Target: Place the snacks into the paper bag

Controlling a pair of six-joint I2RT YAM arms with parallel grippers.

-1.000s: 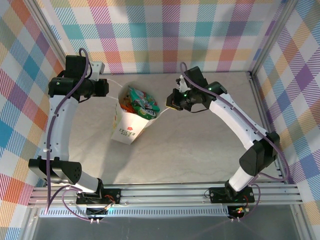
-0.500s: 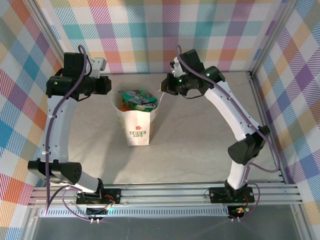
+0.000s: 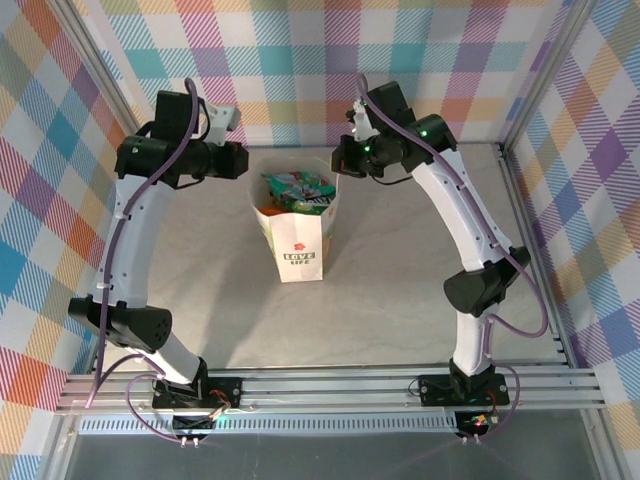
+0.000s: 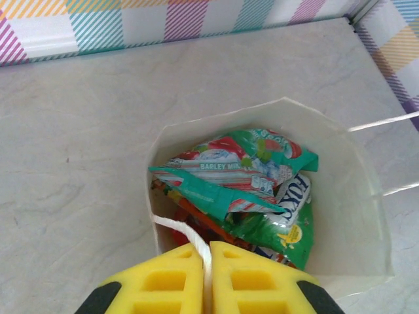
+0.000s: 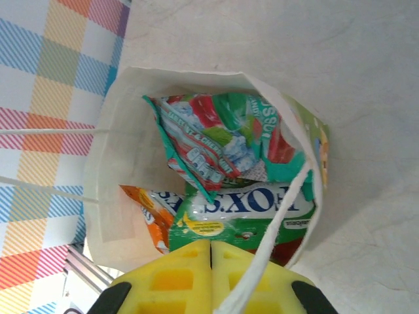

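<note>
The white paper bag (image 3: 301,243) stands upright mid-table, its "LOVE LIFE" face toward the near edge. Several snacks lie inside: a teal packet (image 4: 226,178) on top, a green FOX'S packet (image 5: 243,208) and an orange one (image 5: 146,216) below. My left gripper (image 3: 243,161) sits just left of the bag's mouth. In the left wrist view it (image 4: 206,248) is shut on a white cord handle (image 4: 178,229). My right gripper (image 3: 341,160) hovers at the bag's right rim. Its yellow fingers (image 5: 211,243) are shut, and the other cord handle (image 5: 283,209) runs across the right finger.
Plaid walls close off the back and both sides, with metal frame posts (image 3: 522,110) at the corners. A grooved rail (image 3: 330,385) carrying the arm bases runs along the near edge. Bare grey tabletop (image 3: 400,290) surrounds the bag.
The bag has shifted right and gone from tilted to upright, its printed face turning toward the near edge. Both grippers moved back with its handles, the left one also right.
</note>
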